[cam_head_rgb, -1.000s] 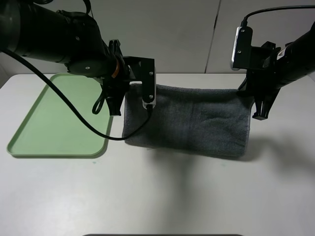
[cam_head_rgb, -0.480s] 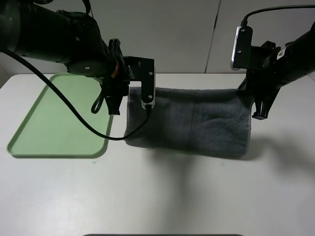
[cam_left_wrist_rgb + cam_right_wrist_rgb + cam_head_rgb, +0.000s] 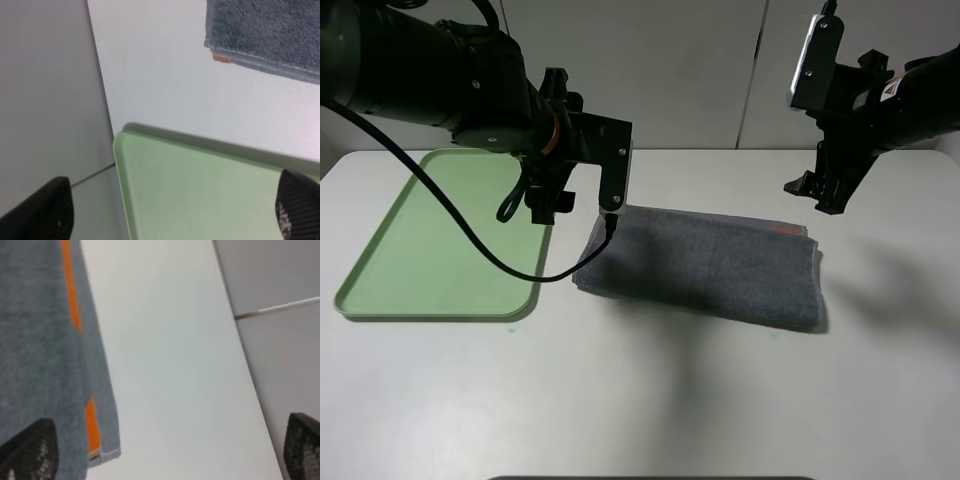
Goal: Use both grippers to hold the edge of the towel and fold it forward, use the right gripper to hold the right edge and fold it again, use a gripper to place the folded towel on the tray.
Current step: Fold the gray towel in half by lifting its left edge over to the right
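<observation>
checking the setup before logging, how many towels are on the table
1. The grey towel lies folded on the white table, just right of the green tray, off it. The left gripper and right gripper hang open by its far corners, not touching. No other seems hidden.

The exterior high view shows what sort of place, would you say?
Likely a robot test bench indoors: a plain white table against bare wall panels, holding a folded grey towel and a green tray.

The towel point(image 3: 705, 268) is nubby terry cloth; the tray point(image 3: 430, 240) looks smooth plastic (matt green).
</observation>
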